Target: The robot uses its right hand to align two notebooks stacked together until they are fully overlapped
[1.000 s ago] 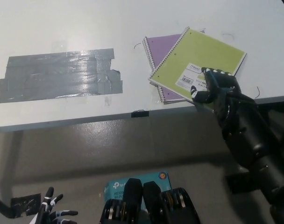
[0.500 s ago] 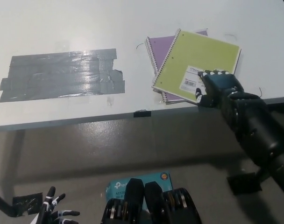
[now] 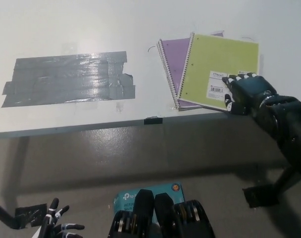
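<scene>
A lime-green spiral notebook [image 3: 220, 67] lies on top of a purple spiral notebook [image 3: 173, 57] near the white table's [image 3: 91, 29] front edge. The green one is shifted right, so the purple shows along its left side and a thin strip at the bottom. My black right hand [image 3: 243, 93] presses on the green notebook's near right corner, beside its white label, holding nothing, fingers curled over the cover. At the bottom left, only the fingertips of my black left hand [image 3: 55, 224] show, spread apart, well below the table.
A patch of grey duct tape [image 3: 69, 79] covers the table's left part. A small black clip [image 3: 152, 120] sits on the front edge. A teal box [image 3: 148, 193] lies on the floor below.
My right hand has turned the green notebook counterclockwise, so its edges now run nearly parallel to the purple one's. The camera view has shifted slightly.
</scene>
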You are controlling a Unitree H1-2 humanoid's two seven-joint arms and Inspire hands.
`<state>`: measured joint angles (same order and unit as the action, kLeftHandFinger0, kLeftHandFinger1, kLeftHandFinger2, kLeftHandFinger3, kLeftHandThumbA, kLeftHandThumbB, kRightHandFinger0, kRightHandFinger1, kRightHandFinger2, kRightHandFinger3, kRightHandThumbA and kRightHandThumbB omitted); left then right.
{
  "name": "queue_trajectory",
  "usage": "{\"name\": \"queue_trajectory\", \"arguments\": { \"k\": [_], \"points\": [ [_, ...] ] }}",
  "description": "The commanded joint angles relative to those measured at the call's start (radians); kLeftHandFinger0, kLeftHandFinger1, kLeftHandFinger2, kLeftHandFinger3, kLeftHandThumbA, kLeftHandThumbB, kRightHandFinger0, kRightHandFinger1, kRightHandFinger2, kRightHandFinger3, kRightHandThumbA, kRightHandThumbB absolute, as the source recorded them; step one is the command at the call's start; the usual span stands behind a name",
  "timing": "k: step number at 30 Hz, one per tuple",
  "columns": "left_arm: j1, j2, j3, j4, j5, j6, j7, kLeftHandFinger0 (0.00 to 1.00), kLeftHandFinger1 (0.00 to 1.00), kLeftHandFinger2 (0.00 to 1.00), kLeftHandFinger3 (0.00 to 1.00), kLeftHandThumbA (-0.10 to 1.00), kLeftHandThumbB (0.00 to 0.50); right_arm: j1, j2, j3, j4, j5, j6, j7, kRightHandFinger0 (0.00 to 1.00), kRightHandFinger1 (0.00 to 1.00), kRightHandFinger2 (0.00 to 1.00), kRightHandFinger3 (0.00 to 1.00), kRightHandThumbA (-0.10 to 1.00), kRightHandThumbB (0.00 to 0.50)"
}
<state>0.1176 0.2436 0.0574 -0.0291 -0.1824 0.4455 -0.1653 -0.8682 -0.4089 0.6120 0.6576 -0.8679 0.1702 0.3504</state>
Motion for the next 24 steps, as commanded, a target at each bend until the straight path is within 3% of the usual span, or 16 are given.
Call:
{"name": "queue_trajectory", "arguments": {
  "k": [1, 7, 15, 24],
  "points": [
    [-0.008, 0.022, -0.004, -0.023, -0.002, -0.012, -0.028, 0.42, 0.47, 0.52, 1.00, 1.00, 0.500, 0.043, -0.037, 0.068, 0.015, -0.035, -0.095, 0.028, 1.00, 1.00, 1.00, 1.00, 1.00, 0.500],
    [-0.008, 0.023, -0.006, -0.020, 0.005, -0.011, -0.028, 0.41, 0.47, 0.53, 1.00, 1.00, 0.500, 0.033, -0.054, 0.137, 0.029, -0.073, -0.188, -0.043, 1.00, 1.00, 1.00, 1.00, 1.00, 0.500],
    [0.004, 0.024, -0.007, -0.026, 0.009, -0.011, -0.039, 0.46, 0.47, 0.53, 1.00, 1.00, 0.500, 0.022, -0.091, 0.190, 0.011, -0.117, -0.222, -0.063, 1.00, 1.00, 1.00, 1.00, 1.00, 0.500],
    [-0.011, 0.027, -0.005, -0.025, 0.013, -0.007, -0.039, 0.38, 0.44, 0.52, 1.00, 1.00, 0.500, -0.034, -0.116, 0.193, 0.058, -0.141, -0.267, -0.114, 1.00, 1.00, 1.00, 1.00, 1.00, 0.500]
  ]
}}
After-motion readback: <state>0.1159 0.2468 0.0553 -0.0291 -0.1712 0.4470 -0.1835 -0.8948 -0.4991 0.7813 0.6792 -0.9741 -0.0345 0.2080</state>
